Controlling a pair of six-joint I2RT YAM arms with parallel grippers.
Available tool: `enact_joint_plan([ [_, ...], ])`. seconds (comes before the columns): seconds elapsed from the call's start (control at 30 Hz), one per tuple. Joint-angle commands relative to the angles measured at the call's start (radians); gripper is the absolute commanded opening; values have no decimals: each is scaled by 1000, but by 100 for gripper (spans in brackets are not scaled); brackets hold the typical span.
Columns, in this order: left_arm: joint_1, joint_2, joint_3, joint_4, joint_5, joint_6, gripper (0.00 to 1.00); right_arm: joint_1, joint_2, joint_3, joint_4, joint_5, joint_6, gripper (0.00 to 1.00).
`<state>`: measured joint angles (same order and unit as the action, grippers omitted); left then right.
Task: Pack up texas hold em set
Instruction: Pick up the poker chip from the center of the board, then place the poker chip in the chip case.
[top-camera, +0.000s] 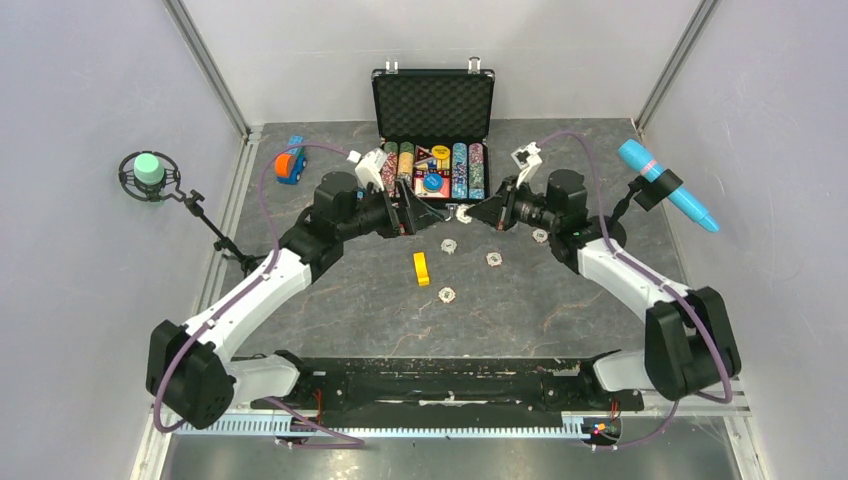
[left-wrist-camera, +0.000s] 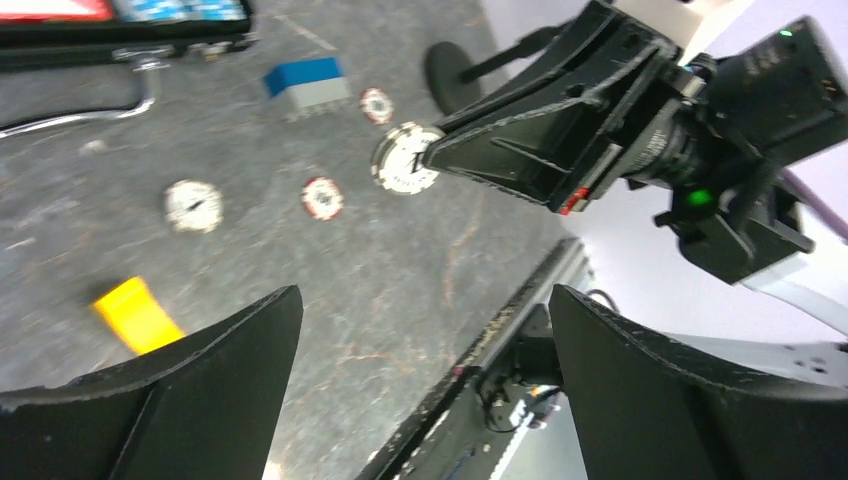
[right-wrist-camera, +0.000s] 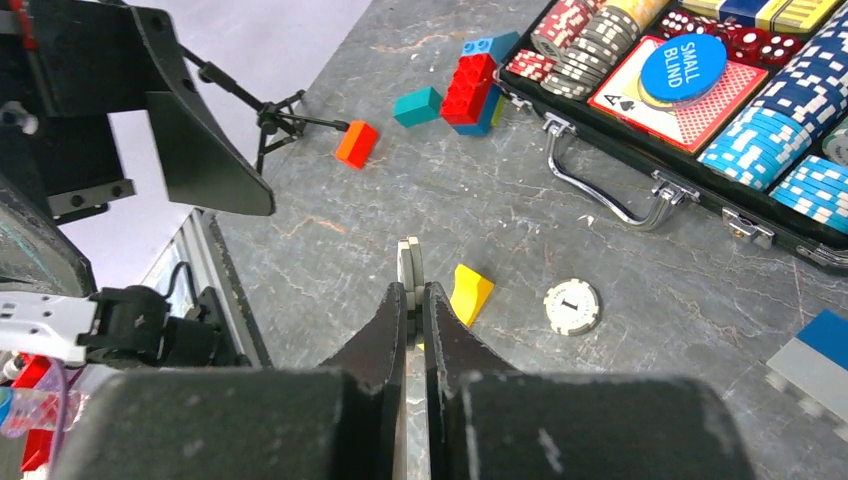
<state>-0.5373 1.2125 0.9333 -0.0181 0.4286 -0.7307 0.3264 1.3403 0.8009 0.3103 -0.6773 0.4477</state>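
Note:
The black briefcase stands open at the back centre, with grey foam in its lid and rows of coloured chips; its front rim and silver handle show in the right wrist view. My right gripper is shut on a pale-edged chip, held edge-on above the table in front of the case. It also shows in the left wrist view. My left gripper is open and empty, facing the right one; its fingers stand wide apart. Loose chips lie on the table.
A yellow block lies mid-table among the loose chips. Red and blue toy bricks sit at the back left, and a blue-grey brick lies near the case. A green-topped stand is at the left, a blue pen-like thing at the right.

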Motion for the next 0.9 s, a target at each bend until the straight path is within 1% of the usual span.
enact_joint_plan([
  [0.0, 43, -32, 52, -221, -115, 144, 100, 51, 82, 43, 137, 66, -42, 2],
  [0.17, 105, -70, 69, -322, -160, 225, 100, 136, 189, 122, 154, 153, -122, 3],
  [0.23, 124, -80, 74, -365, -202, 263, 100, 160, 243, 168, 154, 167, -140, 3],
  [0.37, 164, -100, 81, -425, -239, 323, 100, 196, 350, 253, 163, 195, -168, 0],
  [0.47, 184, -116, 78, -452, -271, 365, 100, 224, 418, 311, 171, 213, -237, 0],
  [0.57, 206, -119, 69, -466, -293, 396, 100, 246, 482, 368, 190, 205, -326, 0],
  [0.67, 219, -116, 50, -462, -304, 415, 100, 254, 547, 434, 192, 165, -409, 0],
  [0.87, 249, -117, 38, -448, -286, 400, 100, 255, 697, 625, 115, 132, -509, 0],
])
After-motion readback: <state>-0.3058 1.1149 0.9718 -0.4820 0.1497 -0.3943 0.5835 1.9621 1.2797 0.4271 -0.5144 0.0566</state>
